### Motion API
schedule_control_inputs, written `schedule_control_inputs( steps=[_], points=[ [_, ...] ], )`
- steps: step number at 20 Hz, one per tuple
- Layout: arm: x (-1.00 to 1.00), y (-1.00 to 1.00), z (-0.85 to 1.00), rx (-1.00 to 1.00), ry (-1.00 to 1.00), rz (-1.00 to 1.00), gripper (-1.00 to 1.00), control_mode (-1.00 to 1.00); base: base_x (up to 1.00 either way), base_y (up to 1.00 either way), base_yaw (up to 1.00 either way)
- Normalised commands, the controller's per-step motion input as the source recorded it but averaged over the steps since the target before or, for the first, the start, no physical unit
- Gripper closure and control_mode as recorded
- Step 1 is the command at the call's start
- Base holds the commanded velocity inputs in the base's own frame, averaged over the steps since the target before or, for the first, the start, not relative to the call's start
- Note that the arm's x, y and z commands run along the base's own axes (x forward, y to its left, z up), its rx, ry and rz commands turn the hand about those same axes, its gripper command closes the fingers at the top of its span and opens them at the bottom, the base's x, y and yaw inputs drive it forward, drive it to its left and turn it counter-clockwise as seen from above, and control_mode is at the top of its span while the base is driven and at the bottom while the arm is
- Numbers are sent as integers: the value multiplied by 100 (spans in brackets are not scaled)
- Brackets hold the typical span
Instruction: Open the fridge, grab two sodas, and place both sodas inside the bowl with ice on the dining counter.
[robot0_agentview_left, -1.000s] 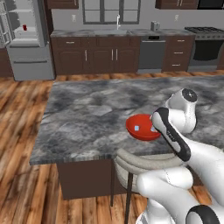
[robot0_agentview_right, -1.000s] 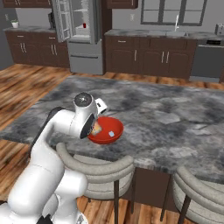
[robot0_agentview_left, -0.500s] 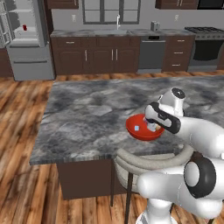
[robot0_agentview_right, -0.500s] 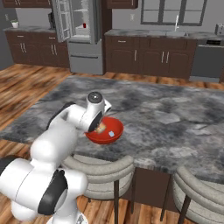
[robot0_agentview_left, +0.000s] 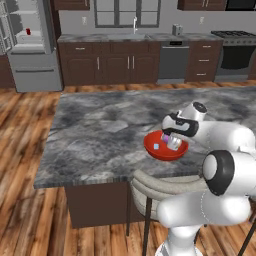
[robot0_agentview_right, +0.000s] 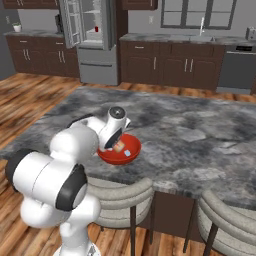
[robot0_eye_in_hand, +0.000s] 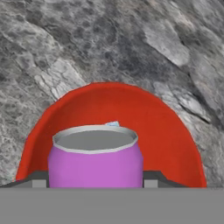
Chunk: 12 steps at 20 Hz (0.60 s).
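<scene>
The purple soda can (robot0_eye_in_hand: 95, 158) with its pale top is tipped nearly on its side between the claw (robot0_eye_in_hand: 92, 180) tips, which are clamped on its two sides, and it is held above the red-orange bowl (robot0_eye_in_hand: 164, 131). In the hand view the bowl's rim arcs around the can from 9 o'clock over 12 to 3 o'clock, and a pale ice piece (robot0_eye_in_hand: 112, 124) peeks out just behind the can's top. In the left base view the bowl (robot0_agentview_left: 159, 151) rests on the grey marbled dining counter (robot0_agentview_left: 100, 135) near its front edge, with the can (robot0_agentview_left: 171, 142) at the bowl's 2 o'clock side. The open fridge (robot0_agentview_left: 27, 47) stands far off at 10 o'clock, a red can (robot0_agentview_left: 28, 32) on its shelf.
</scene>
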Motion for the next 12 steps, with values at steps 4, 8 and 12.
schedule_control_inputs(
  steps=[4, 8, 12],
  points=[
    [34, 0, -19, -9, 7, 8, 100, -100, 0, 0, 0],
    [40, 0, -27, -7, 7, 9, 100, -100, 0, 0, 0],
    [45, 0, -27, -1, 3, 9, 100, -100, 0, 0, 0]
  ],
)
